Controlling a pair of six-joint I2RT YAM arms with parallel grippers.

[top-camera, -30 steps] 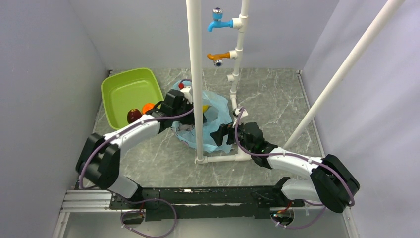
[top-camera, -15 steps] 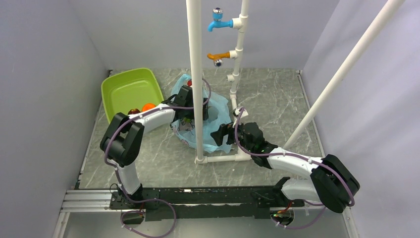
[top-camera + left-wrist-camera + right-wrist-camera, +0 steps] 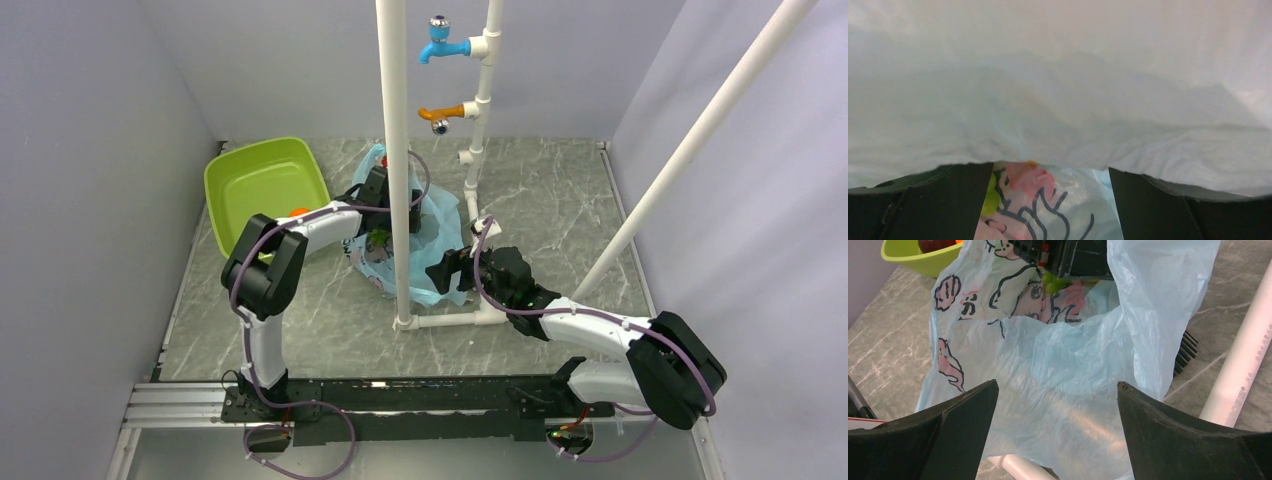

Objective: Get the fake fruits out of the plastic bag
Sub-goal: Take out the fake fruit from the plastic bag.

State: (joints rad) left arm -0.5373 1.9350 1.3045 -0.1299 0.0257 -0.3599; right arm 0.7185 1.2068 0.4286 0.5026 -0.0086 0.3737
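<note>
The light-blue plastic bag (image 3: 430, 235) lies crumpled at the foot of the white pipe frame; it also shows in the right wrist view (image 3: 1058, 365). My left gripper (image 3: 385, 225) is inside the bag's mouth, jaws open, with plastic draped over its camera (image 3: 1048, 190). The green grape bunch (image 3: 1053, 282) sits in the bag just under it, and a green bit (image 3: 990, 200) shows by the left finger. A yellow sliver (image 3: 1030, 163) shows through the plastic. My right gripper (image 3: 447, 268) is open at the bag's near right side (image 3: 1057, 390). The orange fruit (image 3: 297, 212) and dark red fruit (image 3: 935, 244) lie in the tray.
The lime-green tray (image 3: 262, 180) stands at the back left. A white pipe frame with an upright (image 3: 397, 150) and floor bar (image 3: 1243, 370) stands against the bag. A blue tap (image 3: 440, 45) and an orange tap (image 3: 440, 115) hang on the rear pipe.
My left gripper has moved down into the bag's mouth, and its elbow has swung in towards the tray. The right arm has not moved.
</note>
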